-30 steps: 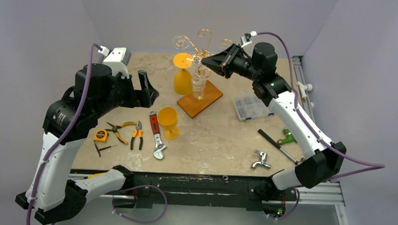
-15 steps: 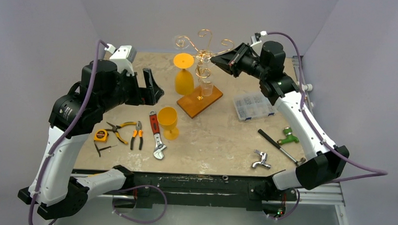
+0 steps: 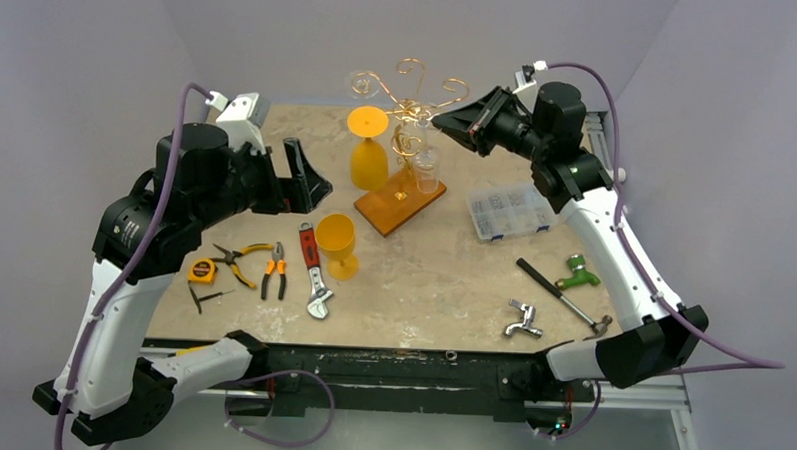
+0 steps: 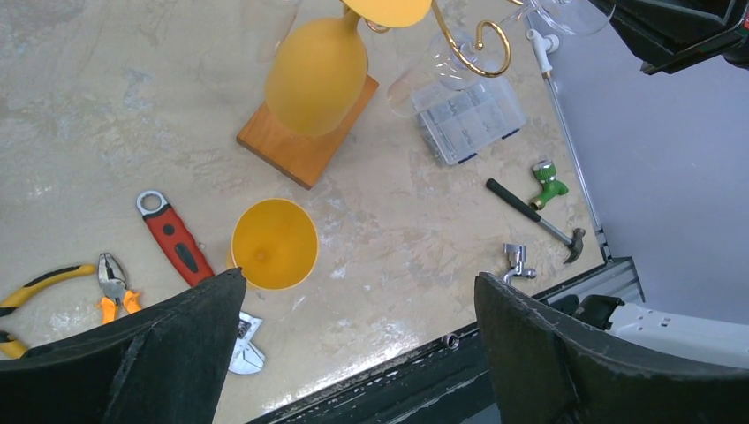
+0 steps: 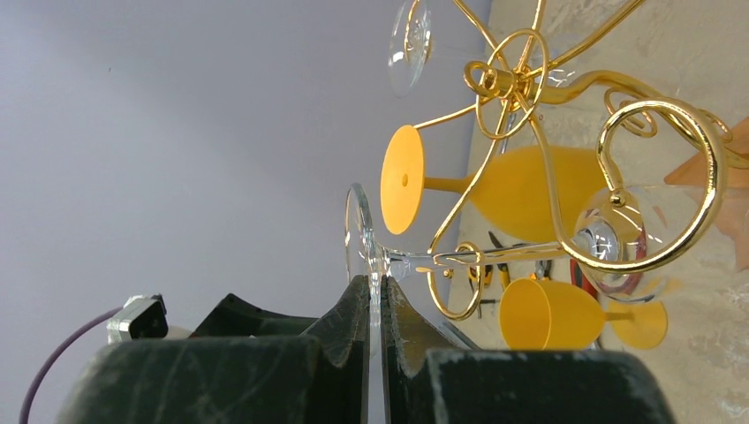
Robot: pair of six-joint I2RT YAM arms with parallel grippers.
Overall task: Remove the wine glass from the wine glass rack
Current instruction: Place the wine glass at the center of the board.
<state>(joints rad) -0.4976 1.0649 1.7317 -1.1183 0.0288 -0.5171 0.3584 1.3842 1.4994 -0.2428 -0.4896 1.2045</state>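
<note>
1. Up at the right side of the rack (image 3: 410, 105), level with its curled arms, the right claw (image 3: 444, 114) is pinched tight on the flat foot of the clear wine glass (image 3: 426, 169). Gripping that thin disc edge-on looks sensible to me, since the bowl hangs lower down among the wires
2. The glass hangs bowl-down and tilted, just right of the rack's thin stem and above the wooden base (image 3: 387, 213). In the wrist view its stem lies along a small gold curl, and I cannot tell whether it is free of that curl
3. My guess is that the step in hand is sliding the foot outward, away from the rack's middle, so the stem leaves its slot
4. Well off to the rack's left, the left claw (image 3: 298, 177) is spread wide with nothing in it, apparently waiting out of the way
5. A yellow glass (image 3: 369, 162) hangs upside down on the rack's left side, and a yellow goblet (image 3: 336, 238) stands upright on the desk (image 3: 443, 277) in front of the rack. A sideways tug could rock the light rack
</note>
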